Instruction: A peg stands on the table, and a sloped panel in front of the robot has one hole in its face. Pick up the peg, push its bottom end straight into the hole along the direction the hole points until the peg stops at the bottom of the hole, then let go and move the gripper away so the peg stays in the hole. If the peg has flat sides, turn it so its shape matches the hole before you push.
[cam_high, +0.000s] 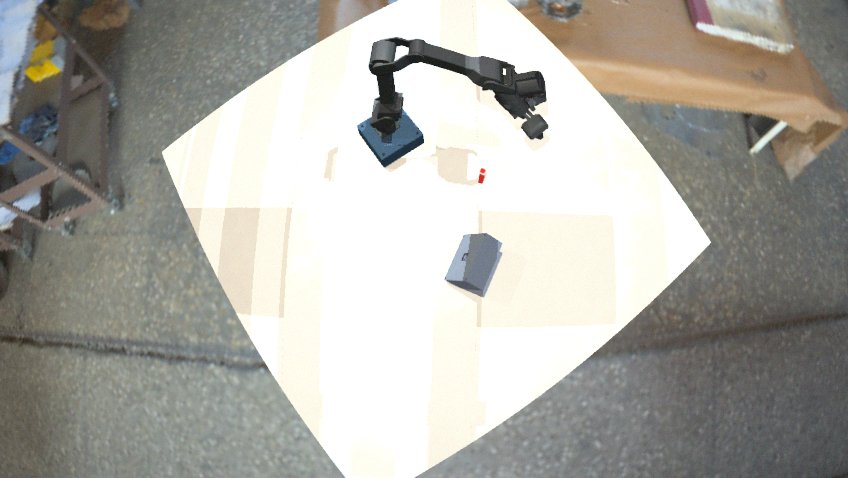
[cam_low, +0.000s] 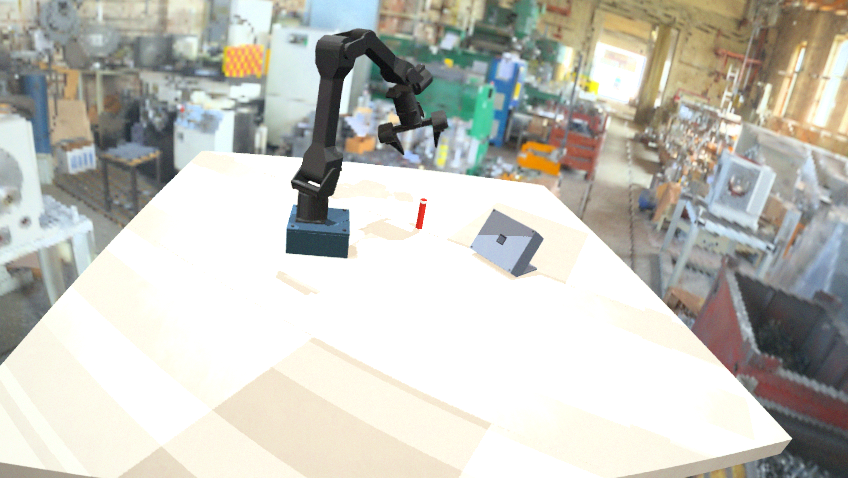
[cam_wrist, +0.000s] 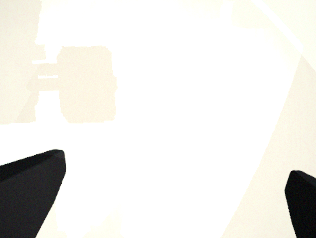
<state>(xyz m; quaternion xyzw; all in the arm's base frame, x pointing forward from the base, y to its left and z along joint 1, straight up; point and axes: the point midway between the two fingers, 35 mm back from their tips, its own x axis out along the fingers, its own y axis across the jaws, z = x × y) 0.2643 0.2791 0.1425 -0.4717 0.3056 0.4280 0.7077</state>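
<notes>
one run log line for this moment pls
phase: approach | gripper: open, empty, above table | red peg: upright on table, untouched | sloped panel: hole empty | next: descend to peg

Arm bent fwd at elbow, gripper (cam_low: 413, 135) raised, pointing down, jaws wide, empty.

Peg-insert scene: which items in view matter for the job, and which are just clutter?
Job:
red peg, upright on the table
grey sloped panel and its hole
gripper, open, holding nothing

Clutter:
brown bench beyond the table
book on it
metal rack on the floor
</notes>
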